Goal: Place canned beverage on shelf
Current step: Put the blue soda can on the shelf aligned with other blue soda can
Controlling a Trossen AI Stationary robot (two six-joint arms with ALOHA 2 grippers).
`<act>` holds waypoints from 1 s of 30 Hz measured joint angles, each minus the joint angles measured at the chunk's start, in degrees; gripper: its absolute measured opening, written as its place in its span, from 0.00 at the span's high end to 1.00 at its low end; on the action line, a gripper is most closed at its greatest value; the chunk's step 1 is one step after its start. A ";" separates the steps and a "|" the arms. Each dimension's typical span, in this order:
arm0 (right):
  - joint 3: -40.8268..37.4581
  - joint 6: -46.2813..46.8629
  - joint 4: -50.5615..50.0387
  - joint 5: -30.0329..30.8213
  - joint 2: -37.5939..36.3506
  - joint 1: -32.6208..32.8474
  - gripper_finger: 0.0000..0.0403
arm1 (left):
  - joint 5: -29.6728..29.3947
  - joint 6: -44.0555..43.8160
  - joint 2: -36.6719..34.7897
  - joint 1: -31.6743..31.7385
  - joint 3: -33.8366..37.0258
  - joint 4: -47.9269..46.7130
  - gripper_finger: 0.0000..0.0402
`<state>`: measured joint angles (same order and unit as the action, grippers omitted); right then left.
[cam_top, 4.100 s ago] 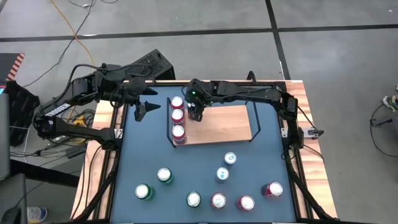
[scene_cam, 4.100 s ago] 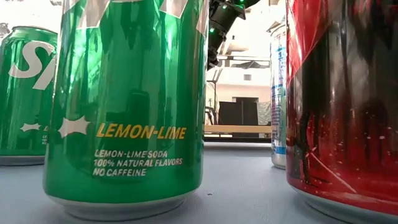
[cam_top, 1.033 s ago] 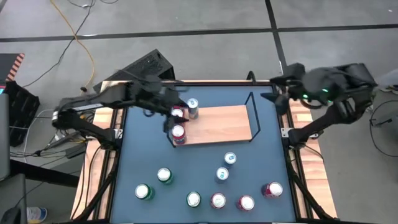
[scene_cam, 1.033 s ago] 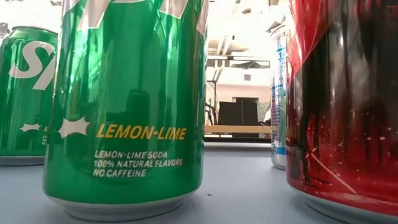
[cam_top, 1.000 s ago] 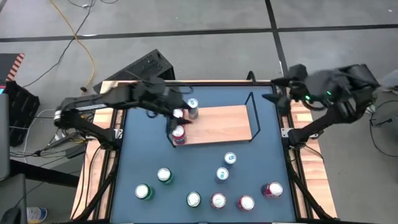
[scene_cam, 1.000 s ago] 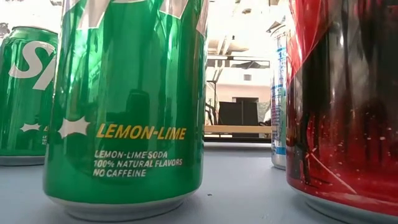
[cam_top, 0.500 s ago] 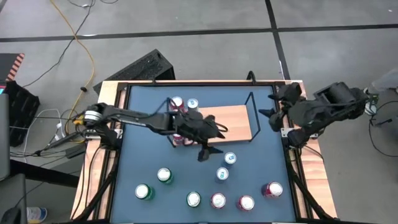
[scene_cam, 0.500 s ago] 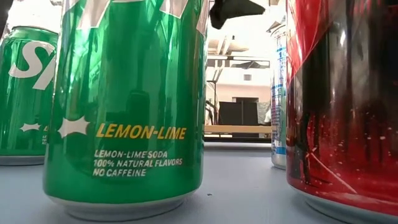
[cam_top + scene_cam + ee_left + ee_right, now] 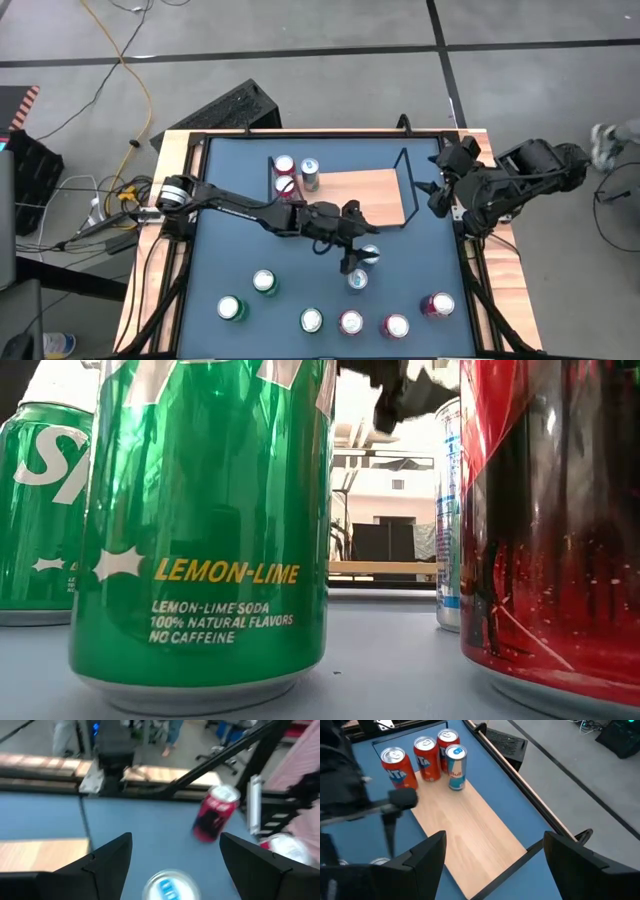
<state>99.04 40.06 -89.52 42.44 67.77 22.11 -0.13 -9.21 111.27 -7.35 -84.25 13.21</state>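
- Over the table's middle, the left gripper (image 9: 356, 250) is hovering with jaws spread, straddling a blue can (image 9: 369, 256) as if lining up a grab.
- Behind it, the shelf (image 9: 375, 185) is carrying four cans (image 9: 424, 757) at one end.
- Off at the table's edge, the right gripper (image 9: 437, 185) is waiting, jaws spread.

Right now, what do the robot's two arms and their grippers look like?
Both arms are dark, nearly black, built of slim jointed links. The left arm has a silvery-white collar near its base and a two-finger left gripper with tapered black fingers. The right arm is bulkier around its joints; the right gripper has the same wedge-shaped black fingers.
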 joint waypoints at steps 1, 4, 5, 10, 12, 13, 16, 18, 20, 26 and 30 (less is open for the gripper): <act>0.00 -0.06 -0.04 -0.01 0.00 0.00 0.21 | -0.41 -0.02 0.55 0.01 0.00 -0.18 0.29; 0.00 -0.20 -0.04 -0.02 0.00 0.00 0.21 | -0.84 1.34 1.80 0.03 0.02 -1.04 0.29; 0.00 -0.20 -0.04 -0.02 0.00 0.00 0.21 | -0.50 1.67 2.16 0.03 0.02 -0.87 0.29; 0.00 -0.20 -0.11 -0.03 0.02 0.00 0.21 | -0.34 2.82 2.33 0.01 0.00 -3.17 0.29; 0.00 -0.20 -0.09 -0.04 0.02 0.00 0.21 | -1.25 5.53 2.34 0.05 0.00 -5.29 0.29; 0.00 -0.20 -0.11 -0.04 0.02 0.00 0.21 | -1.28 6.99 2.36 0.05 0.00 -6.13 0.29; 0.02 -0.20 -0.10 -0.07 0.02 0.00 0.21 | -1.11 8.15 2.36 0.06 0.00 -6.69 0.29; 0.02 -0.18 -0.09 -0.07 0.02 0.00 0.21 | -0.59 8.11 2.37 0.07 0.00 -6.75 0.29; 0.02 -0.20 -0.09 -0.09 0.02 0.00 0.21 | -0.17 8.49 2.38 0.19 0.00 -6.61 0.29; 0.04 -0.18 -0.09 -0.11 0.02 0.00 0.21 | 3.30 8.61 4.08 0.21 -0.18 -4.69 0.29; 0.04 -0.07 -0.15 -0.29 0.04 0.00 0.21 | 4.21 7.23 6.81 0.21 -1.40 -6.04 0.29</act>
<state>99.09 39.99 -89.67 42.14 67.81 22.11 4.08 -1.99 118.08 -7.14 -85.65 7.17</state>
